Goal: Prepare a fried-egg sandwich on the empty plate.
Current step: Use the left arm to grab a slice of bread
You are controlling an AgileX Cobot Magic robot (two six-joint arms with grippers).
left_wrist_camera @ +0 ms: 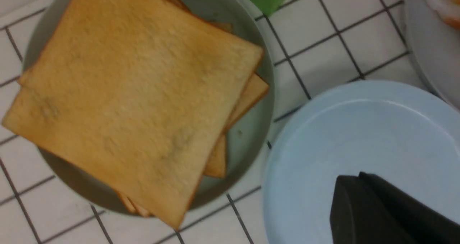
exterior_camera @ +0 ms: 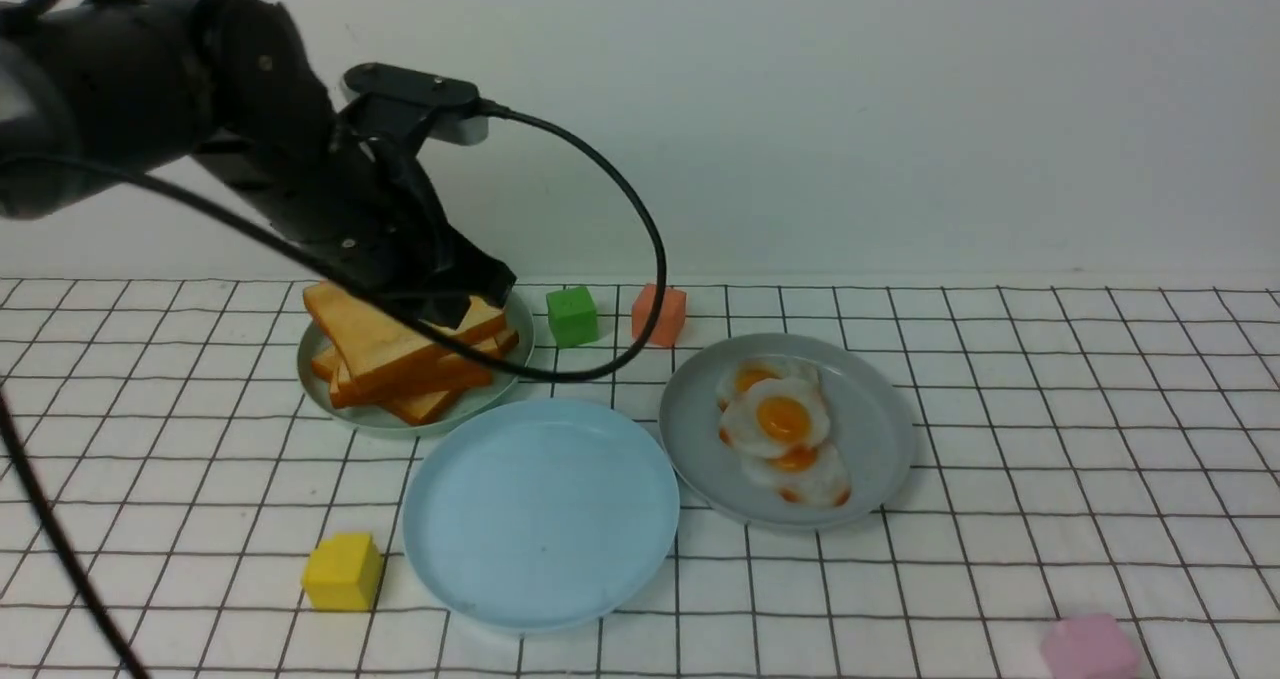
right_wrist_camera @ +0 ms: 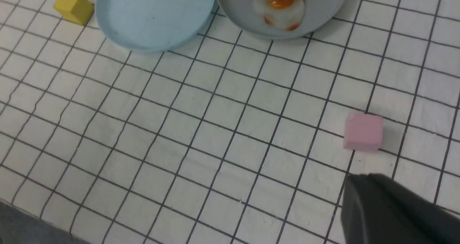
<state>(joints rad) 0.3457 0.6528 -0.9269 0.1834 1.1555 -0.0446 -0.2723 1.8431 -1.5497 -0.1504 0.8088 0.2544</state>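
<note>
Golden-brown toast slices are shown on the green plate beside the empty plate; were the left gripper, closed like the right gripper, lowered unopened, slices could be shoved off.

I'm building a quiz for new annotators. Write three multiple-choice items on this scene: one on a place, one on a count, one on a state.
1. The toast slices lie on: A the pale green plate; B the sky-blue plate; C the grey plate.
2. Small cubes in view: A two; B four; C six.
3. The sky-blue plate is: A empty; B holding toast; C upside down.
Answers: 1 A, the stack sits there, while the grey plate holds fried eggs; 2 B, green cube, orange cube, yellow cube, pink cube; 3 A, its surface is bare.
</note>
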